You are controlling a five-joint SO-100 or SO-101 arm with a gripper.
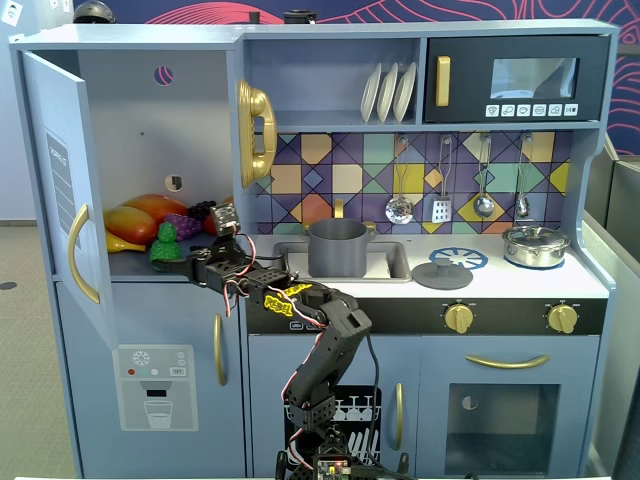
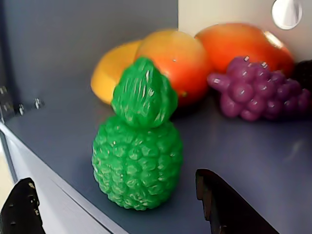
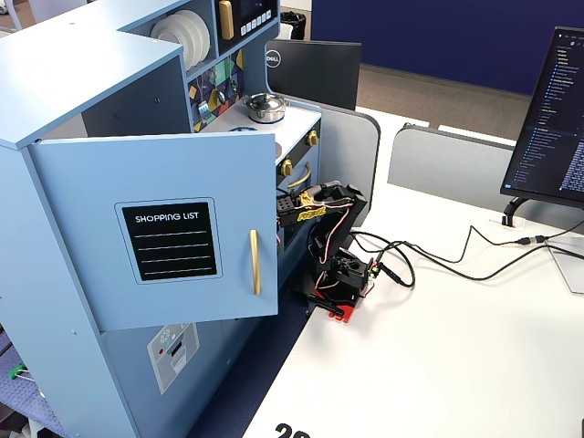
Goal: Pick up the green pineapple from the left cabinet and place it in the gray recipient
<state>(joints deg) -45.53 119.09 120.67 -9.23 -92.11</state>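
The green pineapple stands upright near the front edge of the left cabinet's shelf. In the wrist view the pineapple is large and centred. My gripper is open, with one black finger at the lower left and the other at the lower right. The fruit stands just ahead of the fingertips, untouched. In a fixed view the gripper reaches in from the right at shelf height. The gray recipient stands in the sink, empty as far as I see. The open door hides the cabinet's inside in the other fixed view.
Behind the pineapple lie orange-red fruit, a yellow fruit and purple grapes. The cabinet door stands open at the left. A gray lid and a shiny lidded pot sit on the counter.
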